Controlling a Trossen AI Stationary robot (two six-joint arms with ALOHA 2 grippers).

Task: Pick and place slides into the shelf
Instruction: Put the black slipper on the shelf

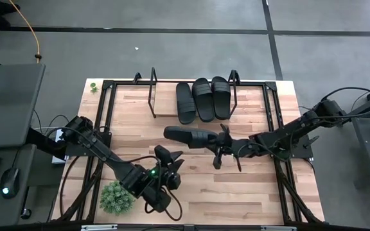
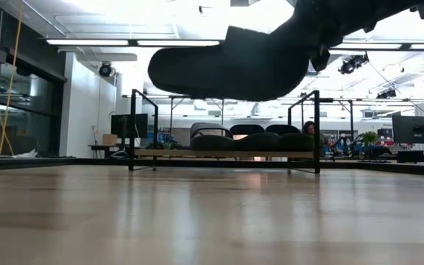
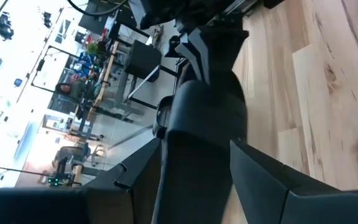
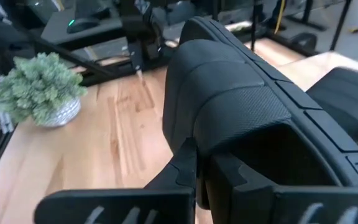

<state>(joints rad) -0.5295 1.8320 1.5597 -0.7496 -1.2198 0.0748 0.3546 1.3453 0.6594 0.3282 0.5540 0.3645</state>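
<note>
A: Start with the big things. What do you see?

B: A wooden table (image 1: 249,186) seen from above. At its far side stands the shelf (image 1: 166,102), a light board between black wire end frames. Three black slides (image 1: 202,99) lie side by side on the right part of the board, touching one another; the left part is bare.

A: And the fourth?

B: The fourth slide (image 1: 191,136) hangs above the middle of the table, in front of the shelf. The right gripper (image 1: 222,145) has it: fingers clamped tight on the end nearest that arm, the rest of the sole jutting toward the left side. In the low view it floats clear of the tabletop, above the level of the shelf board.

A: The left arm?

B: Its left gripper (image 1: 164,159) sits near the front of the table, just short of the raised slide, fingers partly apart and nothing between them. A small potted plant (image 1: 115,197) stands beside that arm at the front left.

A: Any brand or writing?

B: None I can read. The strap shows ribs and a fine texture, no legible mark.

A: What is hard to make out?

B: In the low view the gripping fingers blend into the dark slide. In the right wrist view the slide fills part of the frame, but where the fingers touch it can be seen.
</note>
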